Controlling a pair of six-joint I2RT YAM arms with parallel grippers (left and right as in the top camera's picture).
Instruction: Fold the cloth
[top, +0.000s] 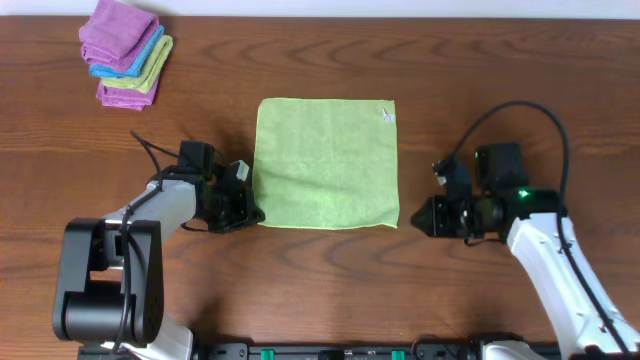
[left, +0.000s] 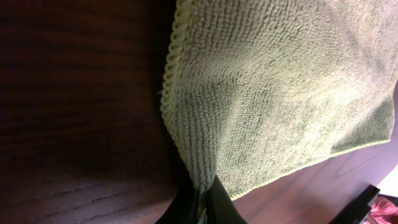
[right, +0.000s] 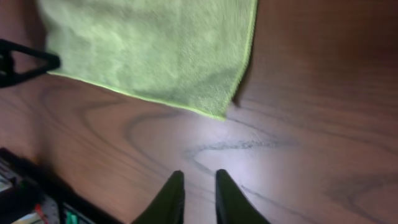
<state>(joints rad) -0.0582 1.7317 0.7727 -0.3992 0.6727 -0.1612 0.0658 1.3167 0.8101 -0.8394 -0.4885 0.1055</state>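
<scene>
The lime-green cloth (top: 325, 165) lies flat and spread out in the middle of the table. My left gripper (top: 252, 212) is at its near-left corner, shut on the cloth's hem. In the left wrist view the cloth (left: 267, 93) is pinched between the dark jaws of the left gripper (left: 202, 193) and rises a little there. My right gripper (top: 418, 216) hovers over bare wood just right of the near-right corner. In the right wrist view the right gripper (right: 199, 177) is narrowly open and holds nothing, with the cloth (right: 149, 50) ahead of it and apart from it.
A stack of folded purple, blue and green cloths (top: 125, 52) sits at the far left corner. The table's near edge, with dark equipment (right: 25, 199) below it, lies close behind both arms.
</scene>
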